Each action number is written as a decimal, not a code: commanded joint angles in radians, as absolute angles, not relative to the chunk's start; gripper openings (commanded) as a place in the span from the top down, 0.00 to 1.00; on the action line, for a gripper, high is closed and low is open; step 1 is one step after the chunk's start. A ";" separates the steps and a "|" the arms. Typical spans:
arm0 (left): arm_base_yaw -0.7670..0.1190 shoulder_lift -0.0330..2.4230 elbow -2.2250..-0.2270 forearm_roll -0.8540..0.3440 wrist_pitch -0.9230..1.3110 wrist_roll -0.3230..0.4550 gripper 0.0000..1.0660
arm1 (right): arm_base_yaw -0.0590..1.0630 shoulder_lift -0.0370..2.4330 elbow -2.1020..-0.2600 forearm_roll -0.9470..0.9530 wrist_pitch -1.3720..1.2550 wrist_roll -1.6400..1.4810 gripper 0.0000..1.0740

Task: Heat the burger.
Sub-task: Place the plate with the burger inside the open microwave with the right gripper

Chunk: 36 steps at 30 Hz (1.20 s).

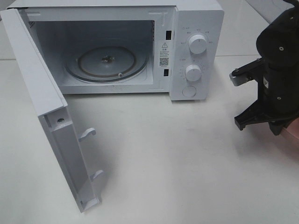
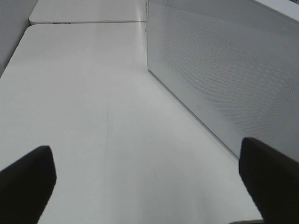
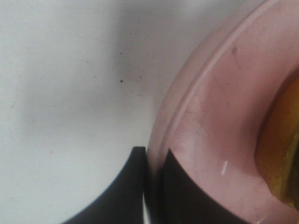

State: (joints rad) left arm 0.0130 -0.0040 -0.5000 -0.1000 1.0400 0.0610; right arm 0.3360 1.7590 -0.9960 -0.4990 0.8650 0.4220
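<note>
The right gripper (image 3: 152, 186) pinches the rim of the pink plate (image 3: 210, 107) at the right side of the table (image 1: 163, 163). The burger (image 3: 280, 140) sits just past its jaws. The left gripper (image 2: 147, 184) is wide open and empty.

Black right arm (image 1: 279, 60), grey bracket (image 1: 237, 78), black right claw (image 3: 153, 158)

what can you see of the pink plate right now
The pink plate is shallow and round, smooth and glossy like plastic, with a raised rim and fine scratches. Only part of it shows, over the white table; lifted or resting, I cannot tell. The right end effector is shut on its rim, one finger inside, one outside. The burger sits on it, only a golden-brown edge visible.
</note>
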 commanded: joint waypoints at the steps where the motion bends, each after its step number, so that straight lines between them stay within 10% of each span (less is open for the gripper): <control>1: 0.008 -0.028 -0.497 -0.104 1.039 0.059 0.06 | 0.370 1.710 -0.953 -0.562 0.900 0.448 1.00; 36: 0.008 -0.028 -0.497 -0.104 1.039 0.059 0.06 | 0.766 1.374 -0.700 -0.596 1.009 0.443 1.00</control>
State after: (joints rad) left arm 0.0130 -0.0040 -0.5000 -0.1000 1.0400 0.0610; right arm 0.7590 1.3870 -0.7040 -0.5370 0.9680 0.4490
